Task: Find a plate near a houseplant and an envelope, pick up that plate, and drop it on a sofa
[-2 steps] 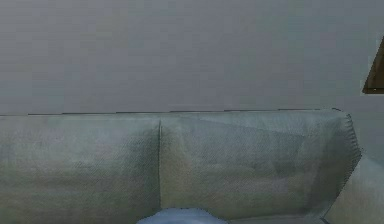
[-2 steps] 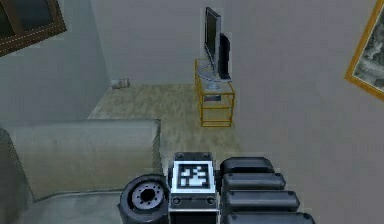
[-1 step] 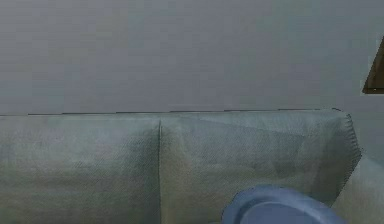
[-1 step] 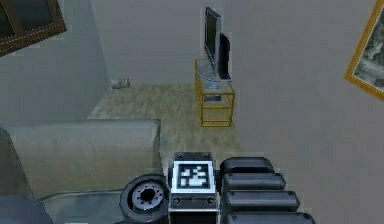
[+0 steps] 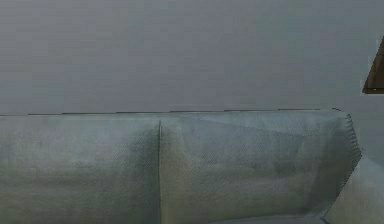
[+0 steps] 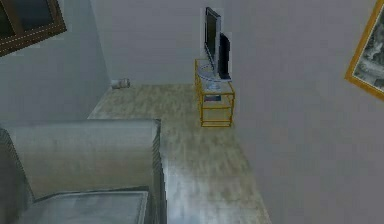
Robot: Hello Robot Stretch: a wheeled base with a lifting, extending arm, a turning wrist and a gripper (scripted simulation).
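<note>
We face a plain grey wall (image 5: 190, 50), with the sofa (image 5: 150, 170) filling the lower half of the forward view. The arm side view adds pale wood floor (image 6: 200, 160), the sofa's end at lower left, and a yellow stand (image 6: 215, 100) bearing a dark television (image 6: 213, 40) at upper middle. Framed pictures (image 6: 30, 25) are cut off at both upper corners. A small grey thing (image 6: 121, 84) by the far wall is too small to name. The gripper's state we cannot tell.

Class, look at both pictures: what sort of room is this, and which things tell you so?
Most likely a living room: a pale grey sofa, a television on a yellow stand, and a framed picture on the wall.
</note>
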